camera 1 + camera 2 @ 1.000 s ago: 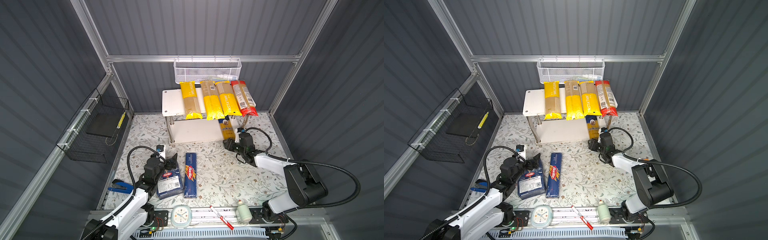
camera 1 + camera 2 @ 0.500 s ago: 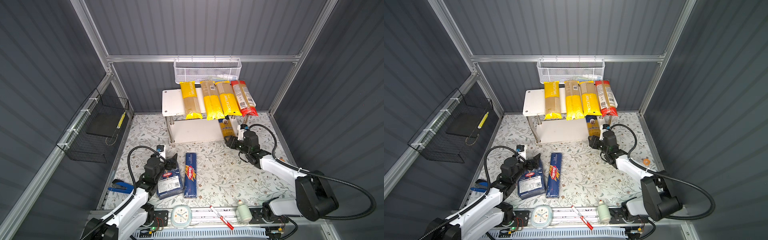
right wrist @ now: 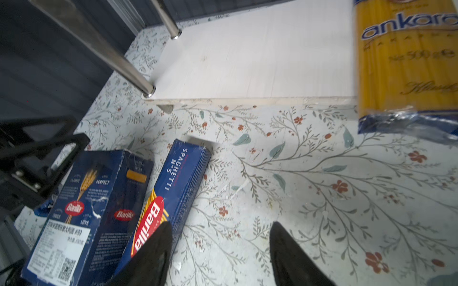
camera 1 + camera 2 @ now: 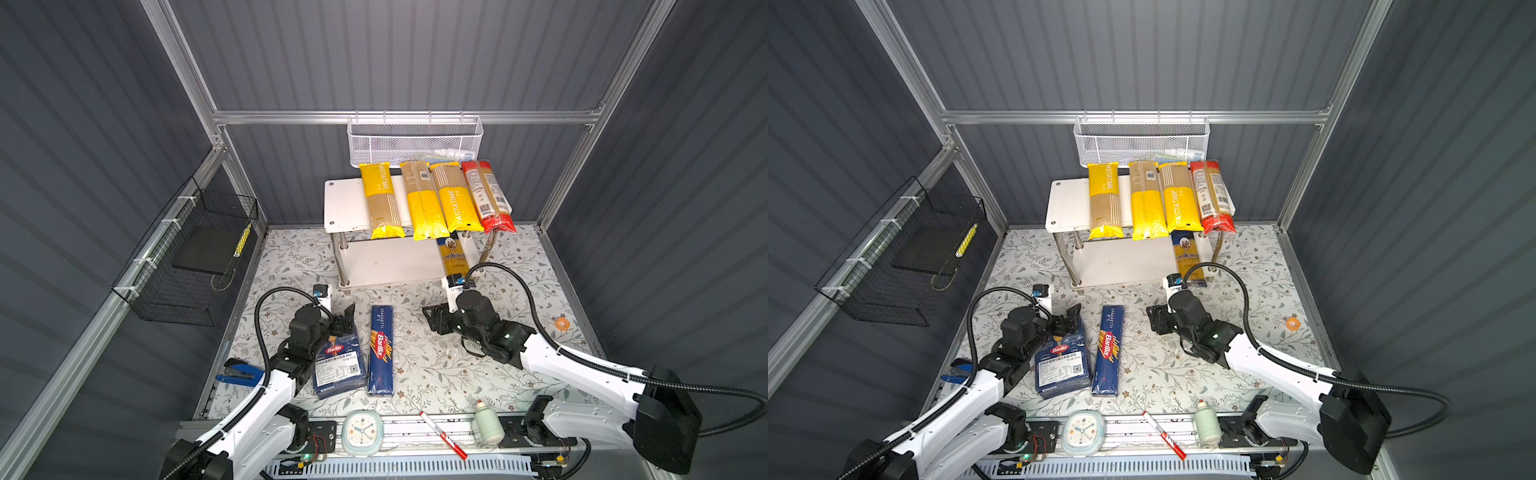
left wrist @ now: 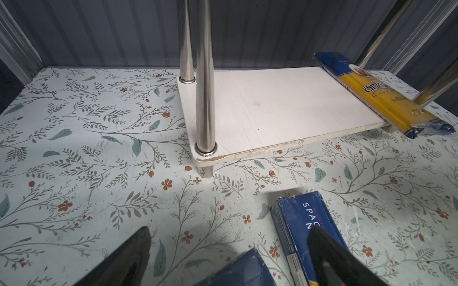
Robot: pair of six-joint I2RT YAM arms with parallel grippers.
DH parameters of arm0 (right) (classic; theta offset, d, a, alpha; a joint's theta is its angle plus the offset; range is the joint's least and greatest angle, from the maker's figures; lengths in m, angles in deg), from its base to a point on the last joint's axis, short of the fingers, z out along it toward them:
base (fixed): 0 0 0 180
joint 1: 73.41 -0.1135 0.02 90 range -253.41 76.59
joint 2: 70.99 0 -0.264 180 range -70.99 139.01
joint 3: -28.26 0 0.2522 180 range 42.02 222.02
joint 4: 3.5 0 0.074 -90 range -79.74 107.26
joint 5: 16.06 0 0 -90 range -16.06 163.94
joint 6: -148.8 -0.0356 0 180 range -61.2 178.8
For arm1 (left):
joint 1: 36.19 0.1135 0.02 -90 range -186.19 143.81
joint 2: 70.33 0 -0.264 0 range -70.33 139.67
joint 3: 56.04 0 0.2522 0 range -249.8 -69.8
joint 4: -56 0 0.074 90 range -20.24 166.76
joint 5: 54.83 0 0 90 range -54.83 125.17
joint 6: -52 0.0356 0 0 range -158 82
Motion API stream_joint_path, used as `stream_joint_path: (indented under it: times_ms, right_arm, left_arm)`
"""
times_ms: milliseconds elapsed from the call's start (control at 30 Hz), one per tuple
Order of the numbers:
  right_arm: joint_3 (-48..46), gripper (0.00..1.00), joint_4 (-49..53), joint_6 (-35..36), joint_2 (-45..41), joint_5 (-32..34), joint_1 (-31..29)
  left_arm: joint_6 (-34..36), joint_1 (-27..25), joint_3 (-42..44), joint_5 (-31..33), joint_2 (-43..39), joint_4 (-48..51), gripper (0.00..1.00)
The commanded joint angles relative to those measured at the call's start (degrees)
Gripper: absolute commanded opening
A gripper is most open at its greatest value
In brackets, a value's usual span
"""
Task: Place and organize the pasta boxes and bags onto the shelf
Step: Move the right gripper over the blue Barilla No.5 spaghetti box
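- Near the table's (image 4: 436, 374) front edge lie the narrow box (image 4: 381, 353) and, under the gaping left gripper (image 4: 345, 322), the wide box (image 4: 338, 370).
- Their turn: right gripper (image 4: 434, 320), parted and empty, should grasp the narrow box.

We see the right gripper (image 4: 430, 320) has pulled back from the shelf (image 4: 382, 262), where it sat at the near end of the ankara bag (image 4: 454, 257) on the lower board. It now hangs out in front of the shelf, nearer the narrow Barilla box (image 4: 381, 349), jaws apart, empty.
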Motion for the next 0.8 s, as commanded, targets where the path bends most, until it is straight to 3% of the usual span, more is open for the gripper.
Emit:
stream_joint_path:
  times_ms: [0,67,200,367,767]
  right_arm:
    - [3.46,0.65,5.37,-1.70,2.41,2.83,-2.65]
    - [5.18,0.67,6.41,-2.30,5.02,3.42,-5.05]
    - [9.57,0.70,7.91,-3.53,11.54,3.83,-9.41]
    - [15.76,0.77,10.81,-3.70,19.92,2.97,-12.34]
    - [23.67,0.85,15.07,-3.08,31.60,2.81,-16.45]
  left_arm:
    - [-1.19,-0.05,-1.83,4.96,-3.92,9.15,0.99]
    - [-2.00,-0.04,-0.04,8.38,-7.11,9.10,0.99]
    - [-2.11,0.05,3.22,9.27,-10.90,7.74,0.99]
    - [-1.62,0.06,3.71,5.19,-12.05,8.20,0.99]
    - [-1.35,0.05,4.42,4.83,-13.94,8.22,0.99]
